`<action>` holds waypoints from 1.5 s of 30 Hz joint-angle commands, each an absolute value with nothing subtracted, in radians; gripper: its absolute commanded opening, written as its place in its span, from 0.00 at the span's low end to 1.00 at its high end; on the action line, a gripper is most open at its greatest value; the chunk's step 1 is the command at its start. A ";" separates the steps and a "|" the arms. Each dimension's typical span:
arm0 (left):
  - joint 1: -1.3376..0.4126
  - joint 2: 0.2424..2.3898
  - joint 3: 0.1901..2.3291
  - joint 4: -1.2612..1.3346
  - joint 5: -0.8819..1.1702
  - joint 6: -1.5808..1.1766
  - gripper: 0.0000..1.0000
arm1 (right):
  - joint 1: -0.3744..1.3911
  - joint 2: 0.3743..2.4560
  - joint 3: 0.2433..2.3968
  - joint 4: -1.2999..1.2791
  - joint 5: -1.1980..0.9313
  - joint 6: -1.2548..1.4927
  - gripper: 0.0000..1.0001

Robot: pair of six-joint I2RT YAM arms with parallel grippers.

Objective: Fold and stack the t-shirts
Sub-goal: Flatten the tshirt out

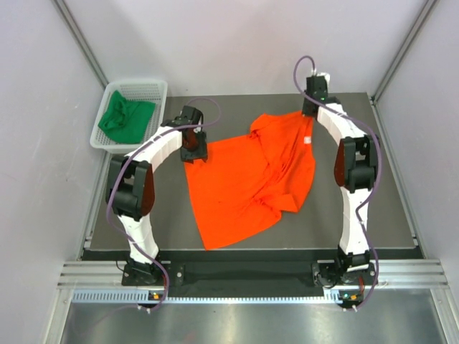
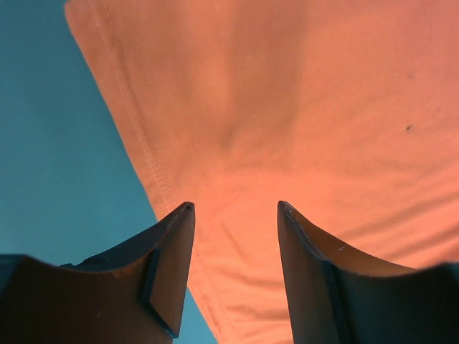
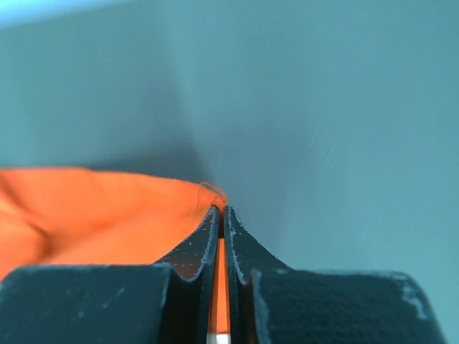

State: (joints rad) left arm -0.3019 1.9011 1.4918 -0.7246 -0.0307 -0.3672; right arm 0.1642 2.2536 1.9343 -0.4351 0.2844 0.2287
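Note:
The orange t-shirt [image 1: 244, 179] lies spread and partly folded on the dark table [image 1: 387, 179]. My left gripper [image 1: 193, 154] hovers at its far-left corner. In the left wrist view that gripper [image 2: 235, 208] is open, with the orange cloth [image 2: 301, 107] and its stitched hem showing between the fingers. My right gripper [image 1: 310, 115] is at the shirt's far right corner. In the right wrist view it [image 3: 221, 209] is shut on a thin edge of the orange cloth [image 3: 93, 208]. The green t-shirt [image 1: 125, 118] lies crumpled in the basket.
A white mesh basket [image 1: 136, 84] stands at the table's far left corner, next to the left arm. Grey walls close in the table on three sides. Bare table [image 2: 50, 143] shows left of the shirt's hem.

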 commanded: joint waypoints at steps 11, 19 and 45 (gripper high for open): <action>-0.363 1.893 1.454 -0.753 0.067 -0.374 0.54 | 0.098 2.246 2.121 -0.566 0.076 0.280 0.46; -0.355 1.957 1.379 -0.680 0.074 -0.454 0.50 | 0.098 1.772 1.458 -0.462 -0.171 0.397 0.63; -0.409 1.775 1.471 -0.836 -0.074 -0.429 0.45 | 0.094 1.651 1.005 -0.456 -0.459 0.219 0.36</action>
